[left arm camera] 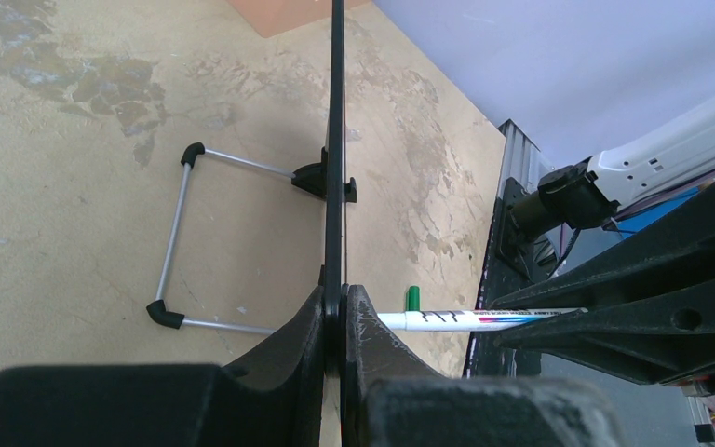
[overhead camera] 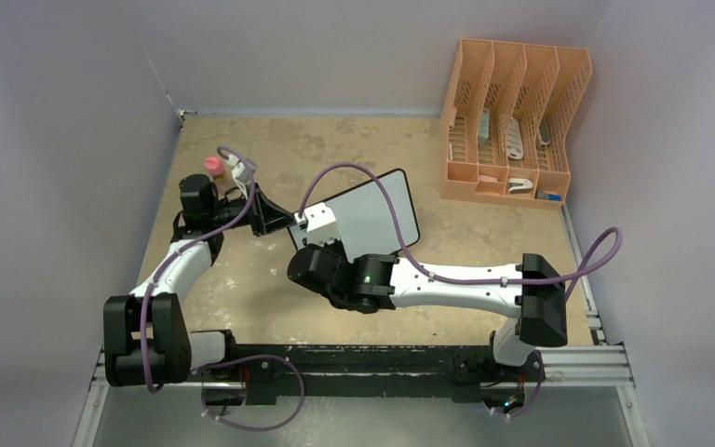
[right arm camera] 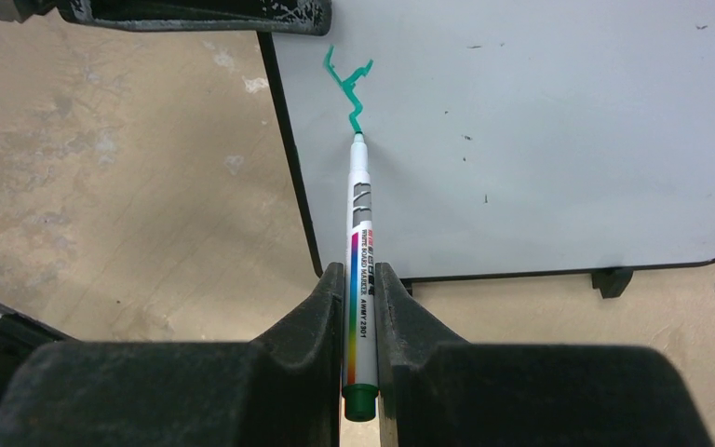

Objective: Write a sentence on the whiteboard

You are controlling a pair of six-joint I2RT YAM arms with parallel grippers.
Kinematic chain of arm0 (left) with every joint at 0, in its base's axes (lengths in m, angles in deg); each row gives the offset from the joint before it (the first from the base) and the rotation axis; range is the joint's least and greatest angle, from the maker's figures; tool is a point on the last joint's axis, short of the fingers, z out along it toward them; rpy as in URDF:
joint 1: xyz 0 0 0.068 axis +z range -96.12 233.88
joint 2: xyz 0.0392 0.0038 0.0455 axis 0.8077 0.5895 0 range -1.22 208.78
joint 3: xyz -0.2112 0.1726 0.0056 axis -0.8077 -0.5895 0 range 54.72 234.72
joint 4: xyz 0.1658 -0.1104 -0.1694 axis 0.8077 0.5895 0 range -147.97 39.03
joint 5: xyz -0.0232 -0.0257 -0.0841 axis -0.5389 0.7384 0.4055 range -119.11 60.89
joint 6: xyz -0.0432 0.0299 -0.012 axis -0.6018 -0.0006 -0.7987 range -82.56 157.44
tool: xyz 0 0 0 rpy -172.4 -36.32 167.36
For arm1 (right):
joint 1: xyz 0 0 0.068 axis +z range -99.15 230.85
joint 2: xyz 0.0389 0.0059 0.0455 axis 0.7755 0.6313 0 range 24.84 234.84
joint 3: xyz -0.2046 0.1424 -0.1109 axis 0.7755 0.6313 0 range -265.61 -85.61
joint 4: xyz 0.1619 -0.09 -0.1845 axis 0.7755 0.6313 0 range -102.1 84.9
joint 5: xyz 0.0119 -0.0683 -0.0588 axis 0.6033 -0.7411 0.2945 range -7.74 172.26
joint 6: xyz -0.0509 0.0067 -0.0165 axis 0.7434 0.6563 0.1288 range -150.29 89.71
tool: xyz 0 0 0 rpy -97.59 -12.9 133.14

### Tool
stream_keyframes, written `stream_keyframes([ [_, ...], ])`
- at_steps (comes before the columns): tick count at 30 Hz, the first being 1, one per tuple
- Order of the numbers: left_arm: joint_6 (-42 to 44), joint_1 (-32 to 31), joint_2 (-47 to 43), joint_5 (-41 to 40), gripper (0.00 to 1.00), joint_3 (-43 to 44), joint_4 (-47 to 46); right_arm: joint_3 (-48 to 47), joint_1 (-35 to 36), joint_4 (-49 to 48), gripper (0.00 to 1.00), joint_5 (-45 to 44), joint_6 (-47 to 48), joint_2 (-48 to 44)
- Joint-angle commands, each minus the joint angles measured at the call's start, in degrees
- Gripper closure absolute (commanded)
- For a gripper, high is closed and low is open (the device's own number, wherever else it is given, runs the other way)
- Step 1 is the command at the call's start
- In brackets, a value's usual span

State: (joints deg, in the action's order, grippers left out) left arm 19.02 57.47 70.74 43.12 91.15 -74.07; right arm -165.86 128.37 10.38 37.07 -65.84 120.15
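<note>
Fingers (right arm camera: 321, 312) of the right gripper (right arm camera: 360, 275) are clamped on a marker (right arm camera: 361, 223), one on each side of the barrel, with the green cap end sticking out behind them. The marker tip touches the whiteboard (right arm camera: 568, 140) face, close to its left edge as the right wrist view shows it. The sentence (right arm camera: 348, 82) is only a single teal-green letter "Y" so far, its stem ending at the marker tip. The left gripper (left arm camera: 335, 303) is closed on the whiteboard's thin black edge, a finger on each face. The board shows edge-on in the left wrist view. A left finger also shows at the top of the right wrist view, just beside the letter. The whiteboard stands on the tan table (overhead camera: 270, 279), roughly mid-table in the top view, with the right gripper at its near left corner. A wire stand (left arm camera: 172, 242) rests on the table behind the board's back face, and one small black foot (right arm camera: 612, 279) sits under its lower edge. An orange file rack (overhead camera: 512, 121) is beyond the board's far right side, well apart. A small pink-topped item (overhead camera: 214, 166) is off the board's left, past the left gripper.
</note>
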Motion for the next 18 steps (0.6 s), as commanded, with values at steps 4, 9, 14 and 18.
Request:
stream_keyframes([
  [4,1.19,-0.61,-1.6,2.04,1.0,0.71,-0.87,0.7,-0.07,1.45,1.0,0.25,-2.2,-0.45],
  [9,1.19,-0.61,-1.63,1.94,1.0,0.67,-0.78,0.33,0.05,1.47,1.0,0.37,-2.12,-1.16],
  [14,1.19,-0.61,-1.69,1.95,1.0,0.67,-0.78,0.14,0.0,0.48,1.0,-0.19,-1.04,-3.63],
  [18,1.22,-0.61,-1.74,1.88,1.0,0.65,-0.69,1.14,-0.06,0.08,1.0,0.02,-0.46,-5.94],
])
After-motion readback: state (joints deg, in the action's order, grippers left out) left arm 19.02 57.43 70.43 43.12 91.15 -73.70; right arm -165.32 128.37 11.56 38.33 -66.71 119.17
